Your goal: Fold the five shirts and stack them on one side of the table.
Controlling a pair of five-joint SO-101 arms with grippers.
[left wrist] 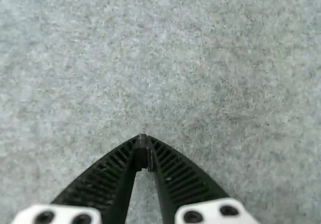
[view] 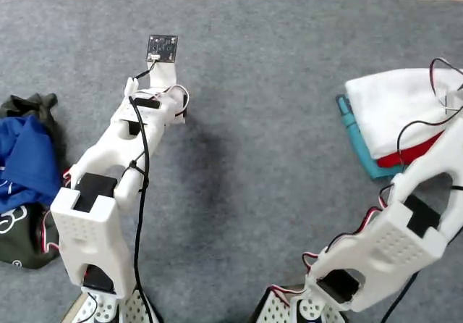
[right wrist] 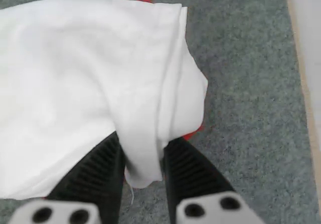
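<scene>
Gripping a fold of the white shirt (right wrist: pixel 75 73), the right claw (right wrist: pixel 140 148) sat at the stack on the right, where white topped a red shirt (view: pixel 409 155) and a teal shirt (view: pixel 354 131). The left claw (left wrist: pixel 143 143) was clenched over bare surface (view: pixel 275 84). A blue shirt (view: pixel 29 156) and a dark shirt (view: pixel 22 240) lay crumpled at the left edge.
</scene>
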